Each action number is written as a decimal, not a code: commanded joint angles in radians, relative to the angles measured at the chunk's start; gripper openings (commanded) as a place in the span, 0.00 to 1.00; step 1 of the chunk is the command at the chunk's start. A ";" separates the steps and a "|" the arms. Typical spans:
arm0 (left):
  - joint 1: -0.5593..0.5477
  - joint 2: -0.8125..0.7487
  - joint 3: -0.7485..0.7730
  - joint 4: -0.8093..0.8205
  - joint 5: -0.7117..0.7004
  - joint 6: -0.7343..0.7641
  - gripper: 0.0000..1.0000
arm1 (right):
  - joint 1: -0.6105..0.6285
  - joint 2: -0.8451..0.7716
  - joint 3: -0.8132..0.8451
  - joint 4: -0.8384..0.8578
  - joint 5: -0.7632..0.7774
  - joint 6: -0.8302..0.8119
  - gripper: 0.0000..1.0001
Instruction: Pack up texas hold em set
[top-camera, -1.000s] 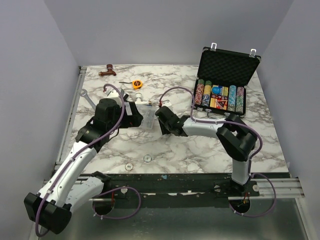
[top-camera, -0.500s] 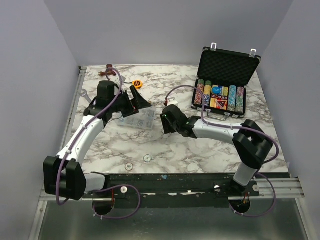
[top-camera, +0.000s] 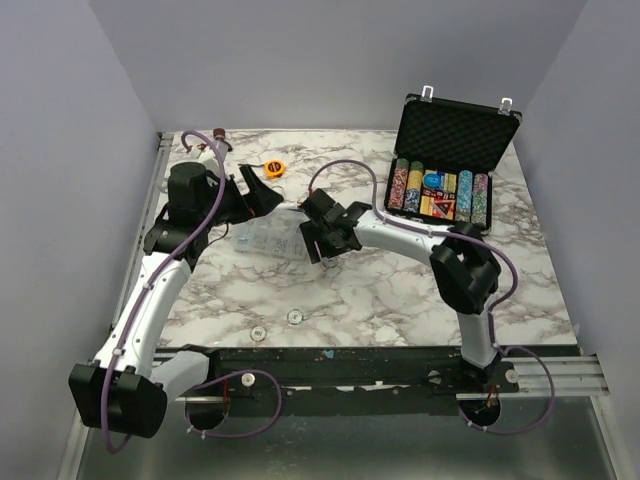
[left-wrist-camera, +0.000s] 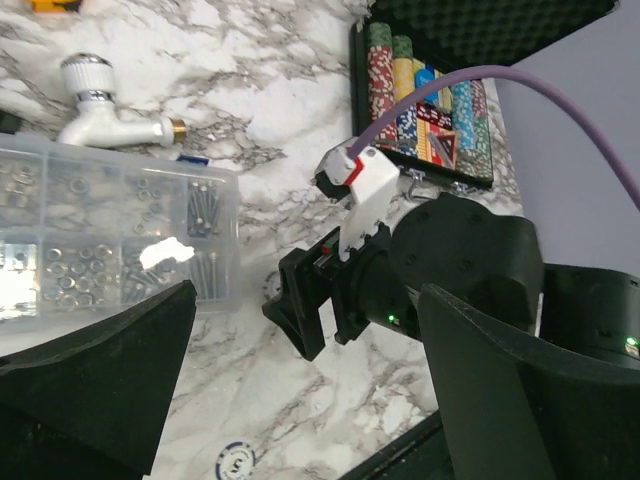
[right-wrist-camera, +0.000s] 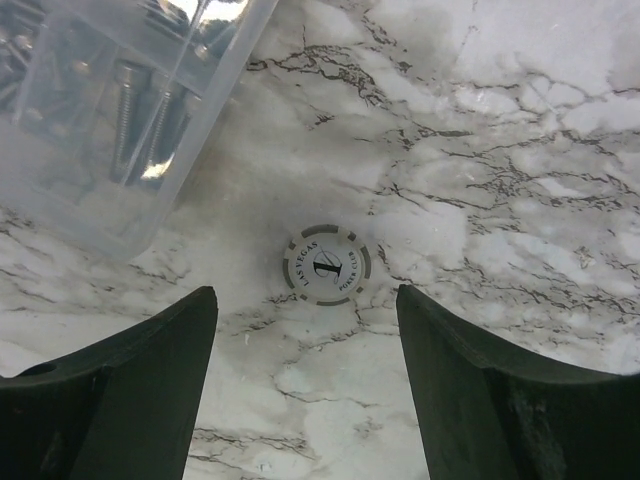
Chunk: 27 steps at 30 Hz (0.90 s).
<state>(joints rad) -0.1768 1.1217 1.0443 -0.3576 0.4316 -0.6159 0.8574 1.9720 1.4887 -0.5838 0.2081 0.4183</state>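
The black foam-lined case stands open at the far right, with rows of multicoloured chips in it; it also shows in the left wrist view. My right gripper is open and empty, low over the marble. A grey-and-white poker chip lies flat just ahead of its open gripper. My left gripper is open and empty, raised over the far left. A grey-and-white chip lies on the table below it. Two more loose discs lie near the front edge.
A clear compartment box of small parts lies between the two grippers, its corner close to the right fingers. A white tap and a yellow tape measure lie at the far left. Walls stand on three sides.
My left arm has risen and moved a little farther away, uncovering more of the clear box. My right gripper has risen a little.
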 joint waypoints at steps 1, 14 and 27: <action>0.004 -0.075 -0.029 -0.016 -0.123 0.084 0.92 | -0.016 0.091 0.093 -0.185 -0.067 -0.019 0.75; 0.004 -0.117 -0.032 -0.009 -0.096 0.090 0.92 | -0.045 0.249 0.283 -0.316 -0.112 -0.060 0.67; 0.004 -0.112 -0.033 -0.002 -0.067 0.085 0.92 | -0.044 0.304 0.328 -0.391 -0.116 -0.071 0.59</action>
<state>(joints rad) -0.1768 1.0199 1.0237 -0.3645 0.3416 -0.5419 0.8104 2.2353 1.7996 -0.9146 0.1024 0.3645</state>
